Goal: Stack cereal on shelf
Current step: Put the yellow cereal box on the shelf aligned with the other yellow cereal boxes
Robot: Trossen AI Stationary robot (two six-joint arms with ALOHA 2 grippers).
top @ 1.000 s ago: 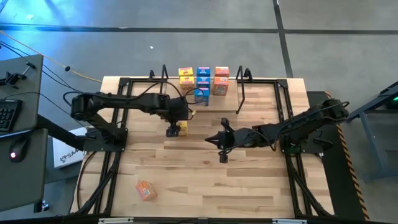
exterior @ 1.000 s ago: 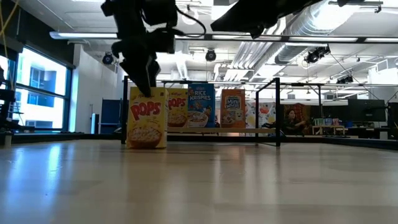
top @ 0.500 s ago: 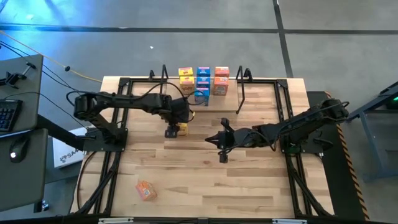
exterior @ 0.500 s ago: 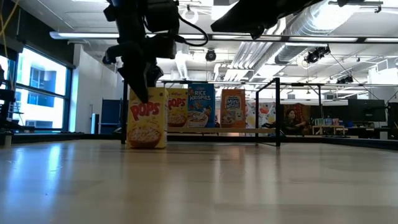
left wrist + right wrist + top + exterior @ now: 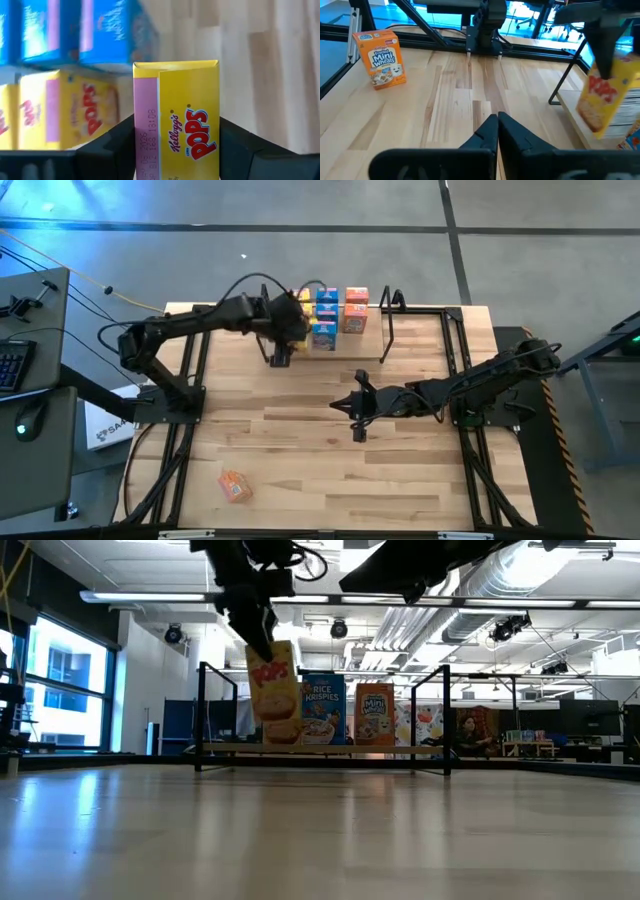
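My left gripper (image 5: pixel 280 352) is shut on a yellow Pops cereal box (image 5: pixel 276 695) and holds it in the air just in front of the shelf (image 5: pixel 330 748). The shelf is a light plank on a black wire frame near the table's far edge. Yellow (image 5: pixel 299 299), blue (image 5: pixel 326 315) and orange (image 5: pixel 354 312) boxes stand on it. Another orange box (image 5: pixel 235 486) lies on the table near its near left corner. My right gripper (image 5: pixel 357 416) is shut and hovers over the middle of the table, touching nothing. My left gripper pinches the Pops box near its upper end (image 5: pixel 265 652) between its two fingers (image 5: pixel 117 142), one on each side. It comes from above, pointing down. The box hangs tilted below the fingers, lifted clear of the table.
The shelf's upright black wire loops (image 5: pixel 388 330) stand at both of its ends. Black frame rails (image 5: pixel 190 380) run along the table's left and right sides. Bare tabletop (image 5: pixel 300 450) lies between the shelf and the near edge. A person (image 5: pixel 467 733) sits far behind the table.
My left gripper has risen and moved toward the table's far edge, up to the shelf. The Pops box, which stood upright on the table, is lifted clear and now hangs tilted in front of the boxes on the shelf.
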